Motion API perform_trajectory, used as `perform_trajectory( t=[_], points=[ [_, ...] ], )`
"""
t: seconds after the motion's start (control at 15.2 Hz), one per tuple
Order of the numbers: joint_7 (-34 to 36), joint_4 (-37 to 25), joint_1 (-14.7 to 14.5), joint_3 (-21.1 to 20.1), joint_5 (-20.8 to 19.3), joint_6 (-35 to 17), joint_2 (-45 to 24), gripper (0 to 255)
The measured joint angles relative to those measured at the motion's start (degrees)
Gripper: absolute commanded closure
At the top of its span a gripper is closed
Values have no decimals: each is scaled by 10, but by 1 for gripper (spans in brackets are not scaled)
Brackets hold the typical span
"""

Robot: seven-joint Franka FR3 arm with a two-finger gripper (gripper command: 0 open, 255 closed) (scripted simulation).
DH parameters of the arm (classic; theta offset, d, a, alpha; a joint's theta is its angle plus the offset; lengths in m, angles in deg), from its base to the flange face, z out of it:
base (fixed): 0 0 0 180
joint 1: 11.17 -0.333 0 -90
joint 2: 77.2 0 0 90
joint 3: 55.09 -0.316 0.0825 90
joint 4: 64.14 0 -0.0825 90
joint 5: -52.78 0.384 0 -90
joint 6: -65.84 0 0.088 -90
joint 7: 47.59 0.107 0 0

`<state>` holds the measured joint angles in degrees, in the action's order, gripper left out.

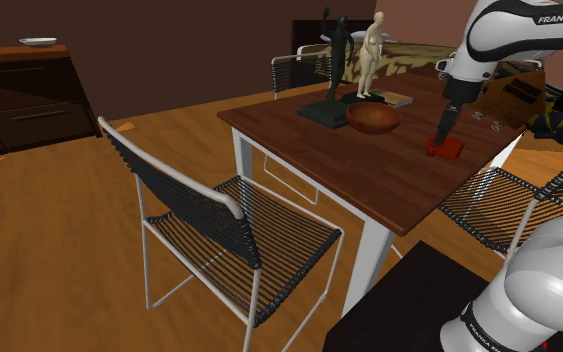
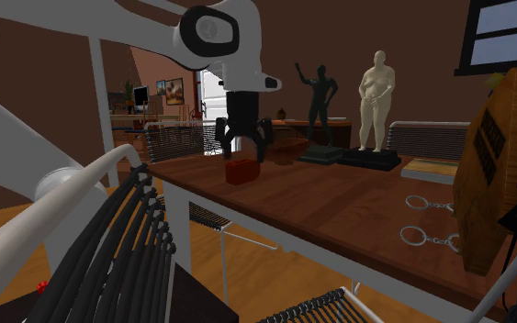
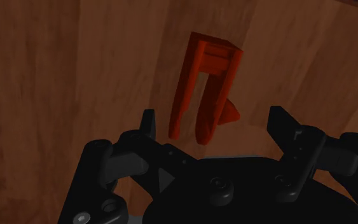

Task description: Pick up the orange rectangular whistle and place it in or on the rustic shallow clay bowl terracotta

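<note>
Gripper (image 3: pixel 212 121) hangs over the red-orange whistle (image 3: pixel 203 89), fingers (image 3: pixel 147 124) spread, grasping nothing. Whistle lies on the tabletop (image 1: pixel 369 170), apart from the brown bowl (image 1: pixel 373 117).

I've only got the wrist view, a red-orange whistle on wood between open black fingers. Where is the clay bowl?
Observer: The shallow round reddish-brown bowl sits on the dark wooden table, to the shoulder view's left of the red-orange rectangular whistle and apart from it.
Operator: Anything close to it?
Observer: A dark standing figurine and a beige standing figurine stand close behind it.
Operator: Gripper height?
Observer: In the second exterior view the black two-finger gripper hangs just above the whistle, open.
</note>
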<state>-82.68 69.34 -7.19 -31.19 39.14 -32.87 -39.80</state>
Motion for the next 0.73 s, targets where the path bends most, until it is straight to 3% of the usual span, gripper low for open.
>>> perform_trajectory(
  t=[0.73],
  points=[
    [0, 41, 3, 9, -8, -41, 0, 0]
  ],
)
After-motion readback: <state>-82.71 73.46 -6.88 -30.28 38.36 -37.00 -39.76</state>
